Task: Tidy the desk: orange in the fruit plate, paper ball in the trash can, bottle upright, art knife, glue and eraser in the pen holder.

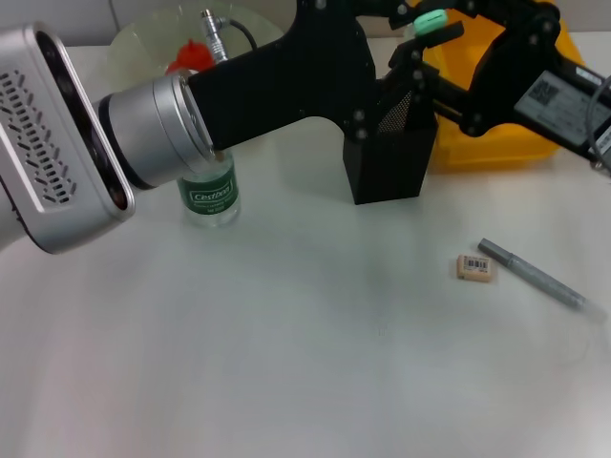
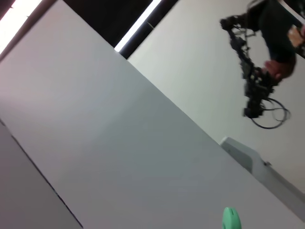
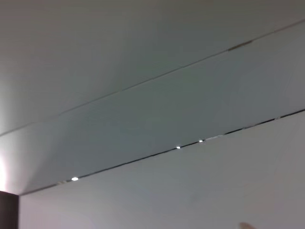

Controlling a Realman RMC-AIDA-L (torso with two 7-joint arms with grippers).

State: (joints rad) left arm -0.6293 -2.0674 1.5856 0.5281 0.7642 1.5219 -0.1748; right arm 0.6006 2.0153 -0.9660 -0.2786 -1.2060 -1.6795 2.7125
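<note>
My left arm reaches across the back of the desk, and my left gripper (image 1: 430, 21) hangs just above the black mesh pen holder (image 1: 391, 157), shut on a green-capped glue stick (image 1: 431, 18). The glue's green tip (image 2: 231, 219) shows in the left wrist view. My right gripper (image 1: 477, 67) is close beside it, over the yellow trash can (image 1: 506, 148). The orange (image 1: 189, 55) lies in the pale-green fruit plate (image 1: 143, 38). The bottle (image 1: 210, 196) stands upright, its top hidden by my left arm. The eraser (image 1: 476, 268) and the grey art knife (image 1: 535, 274) lie at the right. The paper ball is out of view.
A grey plug with a black cable (image 1: 215, 27) lies over the fruit plate. The desk (image 1: 286, 363) is white. Both wrist views face ceiling and walls; a camera rig (image 2: 257, 71) hangs in the left wrist view.
</note>
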